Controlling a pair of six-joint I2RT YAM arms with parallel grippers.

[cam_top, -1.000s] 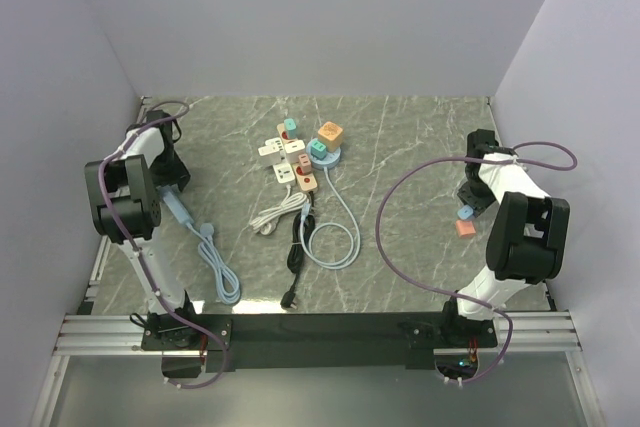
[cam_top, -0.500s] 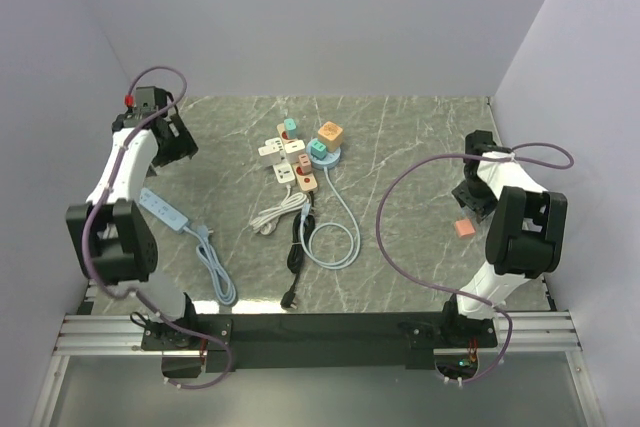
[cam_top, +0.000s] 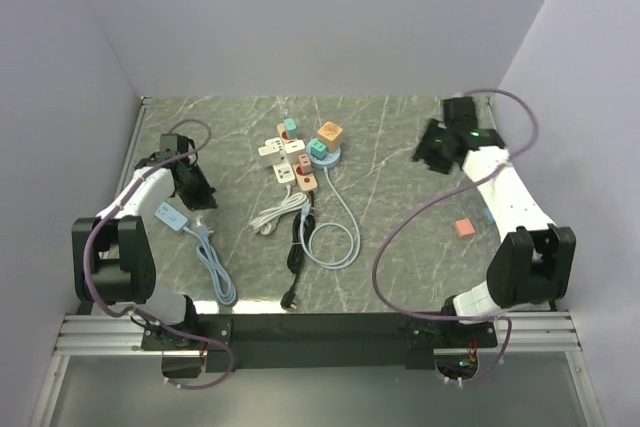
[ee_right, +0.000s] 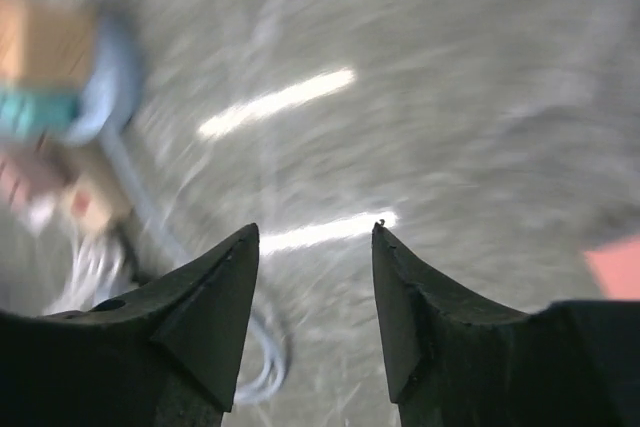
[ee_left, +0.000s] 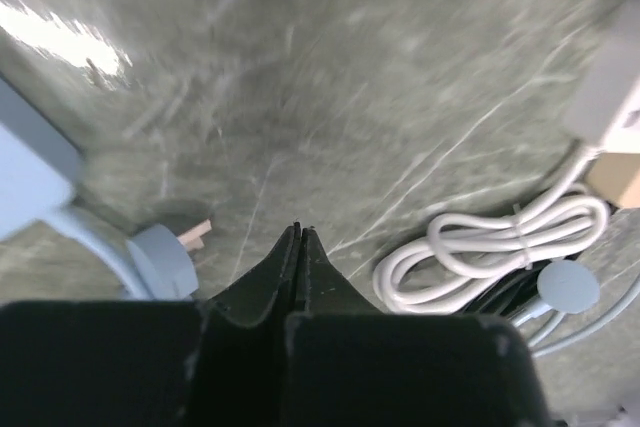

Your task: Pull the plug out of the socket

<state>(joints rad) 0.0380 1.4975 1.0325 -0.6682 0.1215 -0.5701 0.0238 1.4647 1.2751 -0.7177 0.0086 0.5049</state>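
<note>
The left hand (cam_top: 200, 191) has risen a little and shifted slightly inward over the counter (cam_top: 400, 127), still midway along the left edge, just beside the pale blue power strip (cam_top: 172, 215). Its fingers (ee_left: 299, 247) are clenched tip to tip with nothing between them. The right hand (cam_top: 428, 147) has swung away from the right edge, where it hung near the loose salmon plug (cam_top: 464, 228), and now sits farther back and more towards the middle. Its fingers stand apart and hold nothing. The salmon plug has not moved. In the middle of the far half, the orange plug (cam_top: 330, 134) and teal plug (cam_top: 318, 147) remain seated on the round blue socket (cam_top: 333, 158), beside the cluster of strips (cam_top: 290, 159), as before.
</note>
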